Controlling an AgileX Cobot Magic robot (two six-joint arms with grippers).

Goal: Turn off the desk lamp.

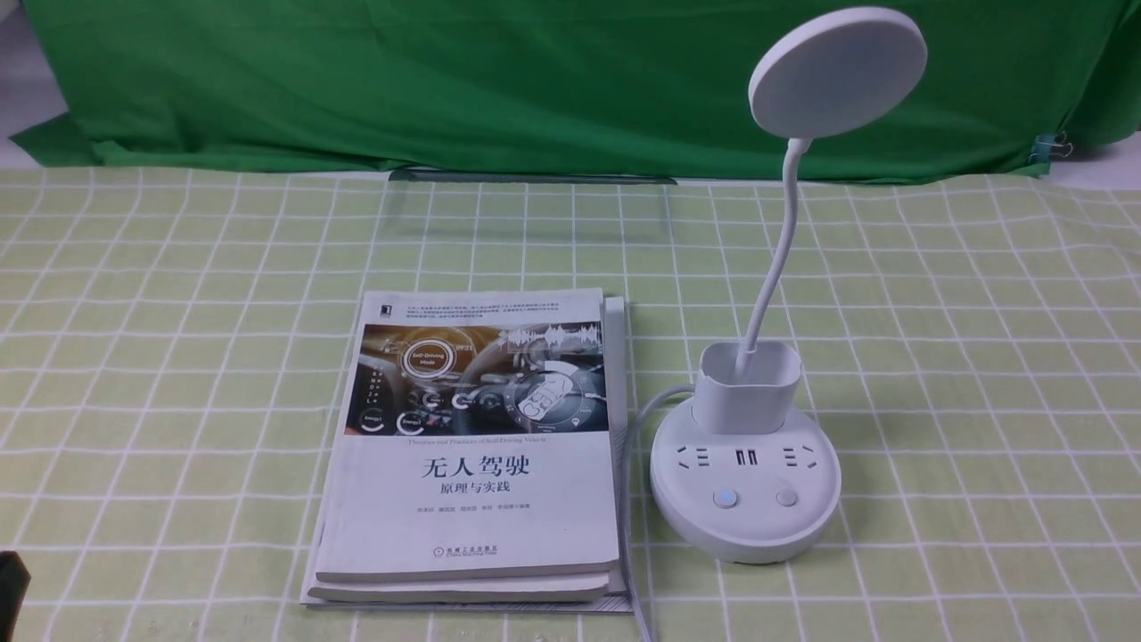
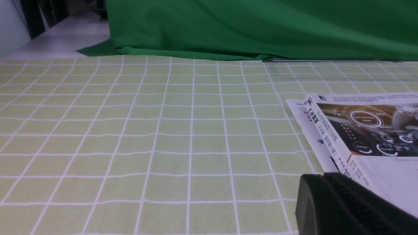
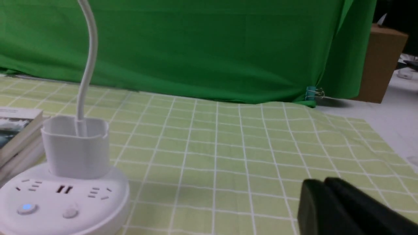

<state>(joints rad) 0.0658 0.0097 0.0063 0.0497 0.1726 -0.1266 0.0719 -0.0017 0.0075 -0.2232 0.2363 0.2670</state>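
Smooth white plastic desk lamp (image 1: 745, 481) sits right of centre, toward the near edge of the checked cloth (image 1: 178, 357), beside stacked glossy books (image 1: 472, 446). Left gripper (image 2: 346, 209) and right gripper (image 3: 346, 209): ribbed black, jaws shut, empty.

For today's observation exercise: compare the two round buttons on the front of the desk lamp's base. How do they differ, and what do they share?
On the desk lamp, the left button shows a blue glow at its centre, while the right button is plain with no light. The left button sits below the left socket, the right button below the right socket. Both are small, round, whitish, similar in size, and level with each other on the base's front.
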